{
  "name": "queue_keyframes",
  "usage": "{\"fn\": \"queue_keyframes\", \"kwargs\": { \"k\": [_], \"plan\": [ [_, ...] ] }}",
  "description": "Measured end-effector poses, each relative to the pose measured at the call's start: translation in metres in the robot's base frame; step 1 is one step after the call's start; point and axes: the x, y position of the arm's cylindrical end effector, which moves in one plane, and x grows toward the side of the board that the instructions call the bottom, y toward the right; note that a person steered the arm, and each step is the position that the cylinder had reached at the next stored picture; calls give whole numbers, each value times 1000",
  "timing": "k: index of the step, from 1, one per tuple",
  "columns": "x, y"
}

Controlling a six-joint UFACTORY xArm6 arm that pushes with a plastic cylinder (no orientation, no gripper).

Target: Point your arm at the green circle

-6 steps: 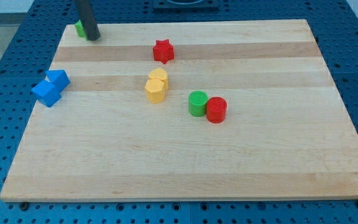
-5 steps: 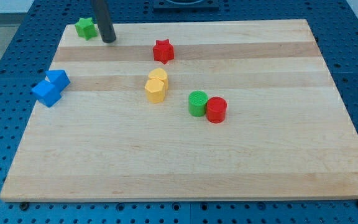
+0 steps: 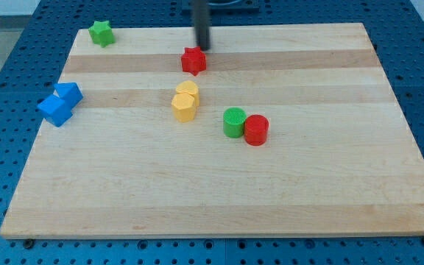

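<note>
The green circle (image 3: 234, 121) stands near the middle of the wooden board (image 3: 219, 199), touching the red circle (image 3: 256, 129) on its right. My tip (image 3: 203, 48) is blurred with motion near the view's top, just above and right of the red star (image 3: 193, 60). It is well above and left of the green circle, not touching it.
Two yellow blocks (image 3: 185, 101) sit together left of the green circle. Two blue blocks (image 3: 59, 104) sit at the board's left edge. A green star (image 3: 101, 33) is at the top left corner. A blue pegboard surrounds the board.
My tip has moved quickly to the right along the top of the board, from beside the green star to beside the red star. No block has moved.
</note>
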Motion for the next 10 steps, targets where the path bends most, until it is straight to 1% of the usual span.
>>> {"fn": "queue_keyframes", "kwargs": {
  "k": [1,2,3,4,5,6,7,8,10],
  "plan": [
    [56,70],
    [116,79],
    [176,127],
    [245,152],
    [286,107],
    [285,34],
    [261,-12],
    [235,-23],
    [170,5]
  ]
}}
